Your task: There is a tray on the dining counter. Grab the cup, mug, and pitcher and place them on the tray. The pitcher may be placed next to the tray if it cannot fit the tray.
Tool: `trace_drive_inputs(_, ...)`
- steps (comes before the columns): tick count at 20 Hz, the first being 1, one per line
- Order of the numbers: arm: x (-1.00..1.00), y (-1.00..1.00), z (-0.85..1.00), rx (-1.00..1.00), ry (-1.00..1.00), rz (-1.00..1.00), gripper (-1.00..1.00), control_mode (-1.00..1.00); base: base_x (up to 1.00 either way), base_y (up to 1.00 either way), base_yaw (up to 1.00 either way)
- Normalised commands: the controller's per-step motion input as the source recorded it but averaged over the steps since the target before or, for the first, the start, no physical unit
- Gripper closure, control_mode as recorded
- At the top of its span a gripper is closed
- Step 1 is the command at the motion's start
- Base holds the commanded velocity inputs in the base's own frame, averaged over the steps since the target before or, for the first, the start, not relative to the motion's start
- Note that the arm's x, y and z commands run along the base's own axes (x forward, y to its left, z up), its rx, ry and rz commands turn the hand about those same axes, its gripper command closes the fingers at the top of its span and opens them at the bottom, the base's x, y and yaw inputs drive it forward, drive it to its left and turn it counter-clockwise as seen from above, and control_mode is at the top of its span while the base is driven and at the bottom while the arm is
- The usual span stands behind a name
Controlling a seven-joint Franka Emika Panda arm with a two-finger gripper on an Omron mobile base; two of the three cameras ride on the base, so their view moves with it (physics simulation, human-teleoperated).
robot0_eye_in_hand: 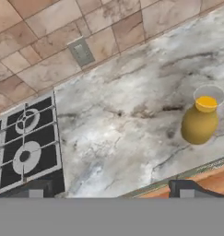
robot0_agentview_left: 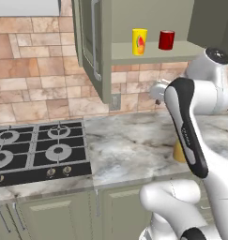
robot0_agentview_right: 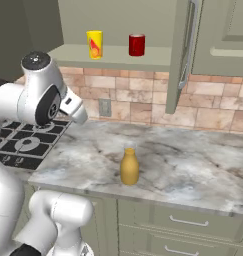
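The jaws (robot0_eye_in_hand: 111,189) are wide open and hold nothing. The pitcher (robot0_agentview_right: 129,167) stands on the counter (robot0_agentview_right: 193,165). The cup (robot0_agentview_right: 94,44) and mug (robot0_agentview_right: 136,45) sit on the shelf (robot0_agentview_right: 118,57) above.

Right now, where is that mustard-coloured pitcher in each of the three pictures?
Left base view: the pitcher peeks out at middle right, mostly behind the white arm.
Right base view: it stands upright at the centre, near the front edge of the counter.
Hand view: it sits at the right, seen from above.
Shared landmark: the gas stove, on the same marbled counter.
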Motion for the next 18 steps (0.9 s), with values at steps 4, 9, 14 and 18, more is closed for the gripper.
trace_drive_inputs(4,-0.28,-0.05,0.36,0.3,-0.22,-0.41,-1.0,-1.0,0.0,0.0,0.0)
trace_drive_inputs(9,-0.06,-0.15,0.53,0.3,-0.19,-0.31,-1.0,-1.0,0.0,0.0,0.0)
trace_drive_inputs(14,0.02,-0.07,0.58,0.26,-0.13,-0.17,-1.0,-1.0,0.0,0.0,0.0)
trace_drive_inputs(18,0.13,-0.02,0.64,0.25,-0.1,-0.03,-1.0,-1.0,0.0,0.0,0.0)
